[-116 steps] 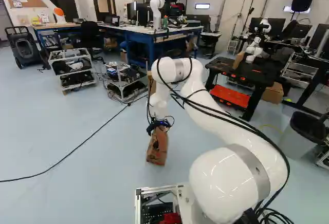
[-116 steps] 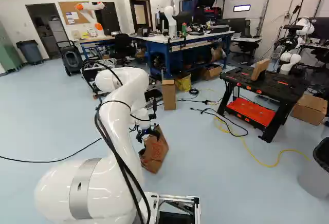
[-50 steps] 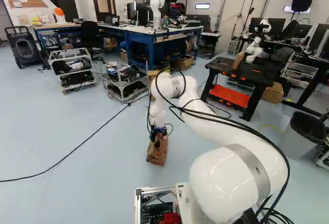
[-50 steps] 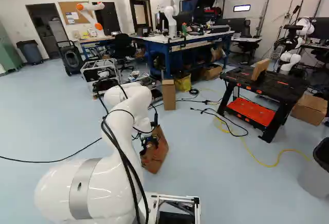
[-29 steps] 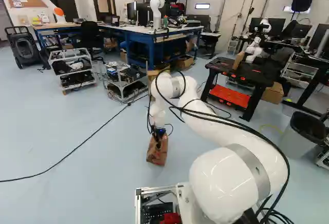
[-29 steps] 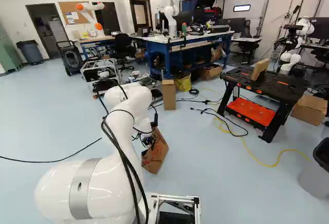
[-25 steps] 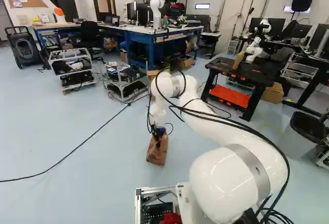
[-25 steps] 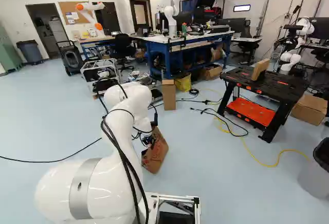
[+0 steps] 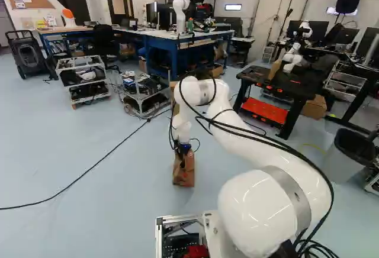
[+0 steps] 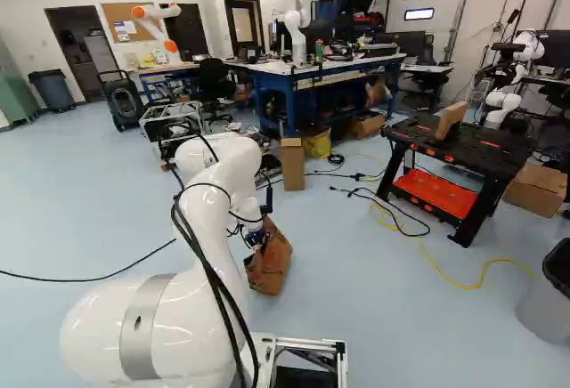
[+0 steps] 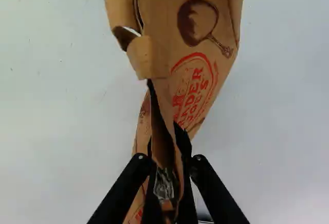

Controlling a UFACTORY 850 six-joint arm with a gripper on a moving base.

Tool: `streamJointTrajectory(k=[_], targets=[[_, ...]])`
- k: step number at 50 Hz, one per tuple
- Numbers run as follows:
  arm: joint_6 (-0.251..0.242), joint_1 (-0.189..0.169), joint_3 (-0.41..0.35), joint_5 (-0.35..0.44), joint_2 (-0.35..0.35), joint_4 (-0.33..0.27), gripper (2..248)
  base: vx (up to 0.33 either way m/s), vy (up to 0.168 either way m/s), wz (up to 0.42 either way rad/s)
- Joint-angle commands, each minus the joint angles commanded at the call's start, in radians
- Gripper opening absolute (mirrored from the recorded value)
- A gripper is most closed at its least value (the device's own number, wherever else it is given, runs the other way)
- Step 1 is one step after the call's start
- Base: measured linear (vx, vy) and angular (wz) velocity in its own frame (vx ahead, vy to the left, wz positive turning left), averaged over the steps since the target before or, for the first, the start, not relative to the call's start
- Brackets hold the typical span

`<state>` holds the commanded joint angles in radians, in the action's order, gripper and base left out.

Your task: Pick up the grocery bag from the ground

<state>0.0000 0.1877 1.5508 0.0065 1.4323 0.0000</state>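
One brown paper grocery bag (image 10: 269,272) is to the left of the black workbench (image 10: 468,145) and nearer the camera than it, in both base views; whether its bottom touches the floor cannot be told. Left of the workbench too, the black gripper (image 9: 182,162) pinches the bag's creased paper between its two fingers. A tall cardboard box (image 10: 292,165) stands left of the workbench, a low carton (image 10: 537,189) just right of it, and a gray bin (image 9: 340,163) nearer on the right.
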Motion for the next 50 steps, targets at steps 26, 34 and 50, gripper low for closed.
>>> streamJointTrajectory(k=[26, 34, 50], targets=[[0.0, 0.0, -0.086, 0.0, -0.097, 0.0, 24, 0.0, 0.0, 0.0], [0.0, 0.0, -0.111, 0.0, -0.126, 0.0, 24, 0.0, 0.0, 0.0], [0.0, 0.0, -0.16, 0.0, -0.185, 0.0, 24, 0.0, 0.0, 0.0]])
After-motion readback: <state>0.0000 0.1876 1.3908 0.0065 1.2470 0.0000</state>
